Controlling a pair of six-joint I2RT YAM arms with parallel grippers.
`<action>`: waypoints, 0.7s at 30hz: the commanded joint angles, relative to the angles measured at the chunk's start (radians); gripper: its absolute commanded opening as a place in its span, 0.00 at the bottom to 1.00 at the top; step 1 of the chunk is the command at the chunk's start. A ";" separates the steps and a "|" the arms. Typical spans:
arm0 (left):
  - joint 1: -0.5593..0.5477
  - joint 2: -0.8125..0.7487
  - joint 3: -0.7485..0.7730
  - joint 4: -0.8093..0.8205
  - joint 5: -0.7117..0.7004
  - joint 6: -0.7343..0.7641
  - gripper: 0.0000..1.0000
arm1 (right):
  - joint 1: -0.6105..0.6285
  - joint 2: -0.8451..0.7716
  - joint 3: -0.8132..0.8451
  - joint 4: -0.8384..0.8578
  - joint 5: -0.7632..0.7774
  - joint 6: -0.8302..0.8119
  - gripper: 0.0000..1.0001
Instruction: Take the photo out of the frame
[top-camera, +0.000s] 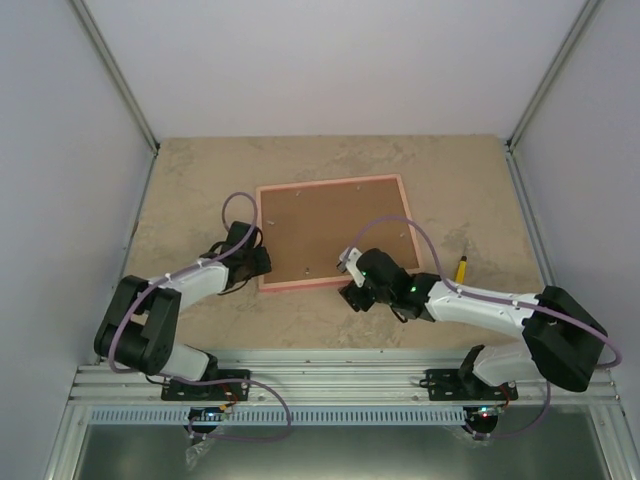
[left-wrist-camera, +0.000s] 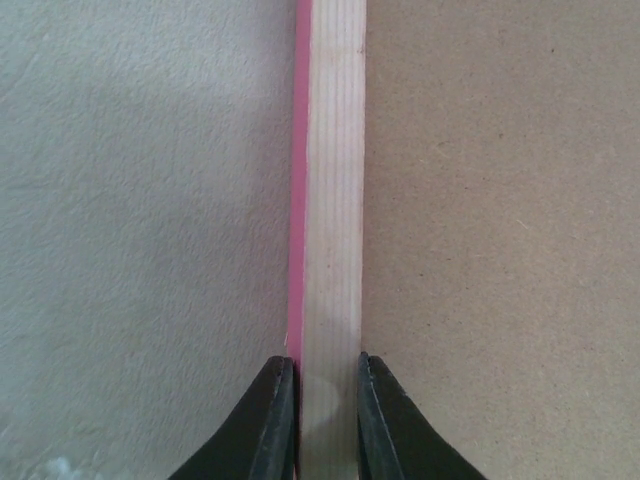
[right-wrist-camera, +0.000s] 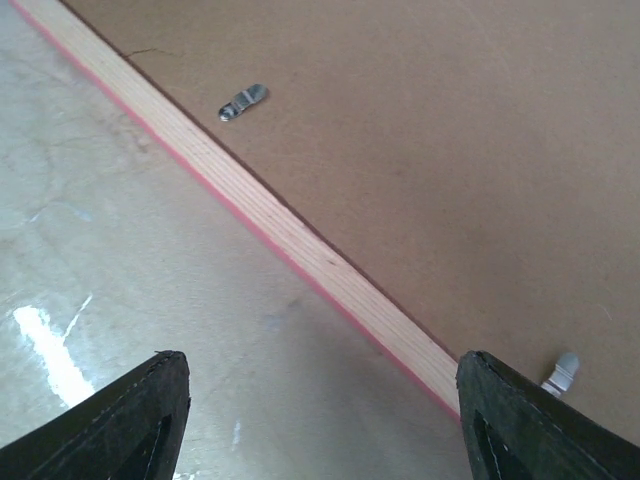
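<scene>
The pink frame (top-camera: 300, 284) lies face down mid-table, its brown backing board (top-camera: 335, 230) facing up. The photo is hidden under the board. My left gripper (top-camera: 262, 262) is at the frame's near-left corner. In the left wrist view it (left-wrist-camera: 327, 360) is shut on the frame's left rail (left-wrist-camera: 330, 200), one finger outside on the pink edge, one inside against the board. My right gripper (top-camera: 350, 283) is open and empty, hovering over the frame's near rail (right-wrist-camera: 290, 235). In the right wrist view it (right-wrist-camera: 322, 365) straddles that rail and the table.
Two small metal turn clips (right-wrist-camera: 243, 101) (right-wrist-camera: 562, 372) sit on the board near the near rail. A small yellow object (top-camera: 461, 268) lies on the table right of the frame. Grey walls close in on the left, right and back.
</scene>
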 joint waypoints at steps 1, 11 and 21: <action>-0.002 -0.088 -0.008 -0.018 -0.007 -0.027 0.00 | 0.060 0.022 0.015 0.014 0.050 -0.044 0.74; -0.012 -0.214 -0.026 -0.013 0.027 -0.078 0.00 | 0.255 0.190 0.086 0.026 0.419 -0.147 0.77; -0.028 -0.295 -0.028 -0.031 0.062 -0.098 0.00 | 0.315 0.379 0.021 0.355 0.736 -0.359 0.76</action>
